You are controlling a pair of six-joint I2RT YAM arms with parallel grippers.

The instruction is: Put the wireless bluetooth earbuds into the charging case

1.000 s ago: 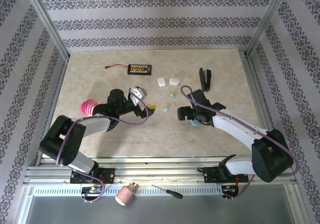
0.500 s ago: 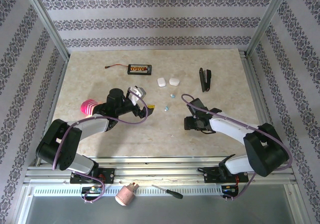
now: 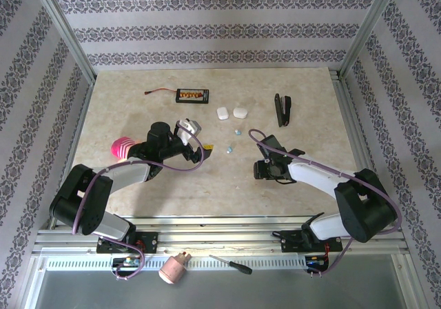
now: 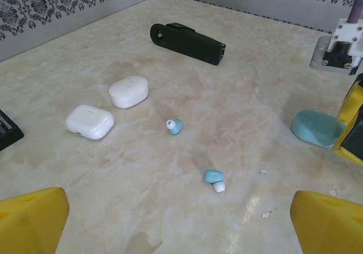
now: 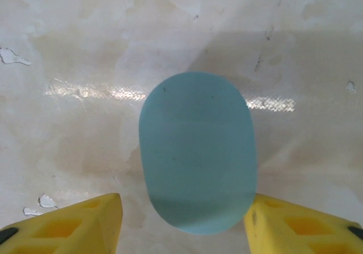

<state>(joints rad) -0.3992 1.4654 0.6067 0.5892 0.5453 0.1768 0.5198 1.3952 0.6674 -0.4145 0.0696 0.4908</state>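
Bare tabletop [image 4: 142, 208] ahead of the left gripper [image 4: 180, 223], a wide clear lane. Blue earbuds [image 4: 174, 126] lie mid-lane, apart, room around each. White cases [image 4: 89, 121] crowd the left side, black clip [image 4: 187, 36] far back. Right gripper [image 5: 187, 220] straddles the blue case [image 5: 197, 152], little room either side.

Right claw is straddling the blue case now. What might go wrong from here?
The right claw straddles only one end of the smooth, rounded blue case, so it may pivot or squirt out when squeezed. The case looks shut and needs opening first. A skidding case might scatter the two loose earbuds.
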